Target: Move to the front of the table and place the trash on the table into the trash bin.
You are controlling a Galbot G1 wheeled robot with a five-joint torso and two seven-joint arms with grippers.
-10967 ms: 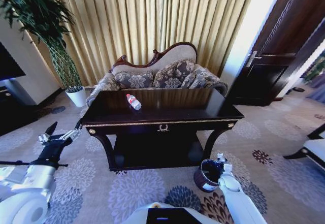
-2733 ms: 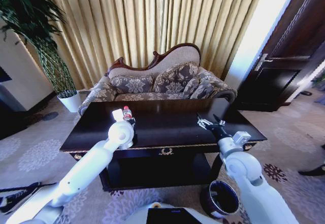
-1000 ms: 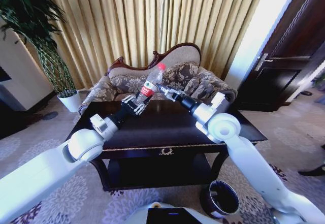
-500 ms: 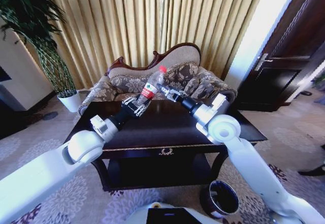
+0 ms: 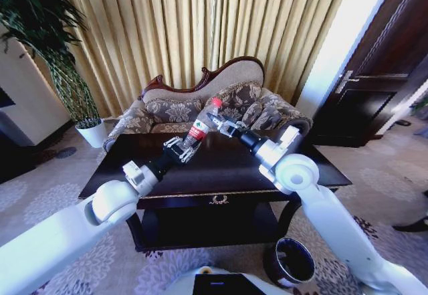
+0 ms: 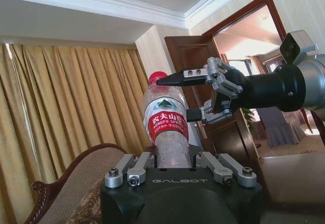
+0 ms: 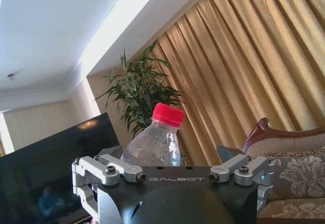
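The trash in sight is a clear plastic bottle with a red label and red cap, held tilted above the dark glossy table. My left gripper is shut on the bottle's lower body. My right gripper is open, and its fingers straddle the bottle's neck and cap without closing. In the right wrist view the red-capped bottle stands between the spread jaws. The dark round trash bin sits on the carpet by the table's front right leg.
A patterned sofa stands behind the table before gold curtains. A potted plant in a white pot is at the far left. A dark wooden door is on the right. Patterned carpet surrounds the table.
Since a second ago both grippers and the bottle have come slightly lower and to the right. The left gripper keeps its hold; the right stays open at the bottle's top.
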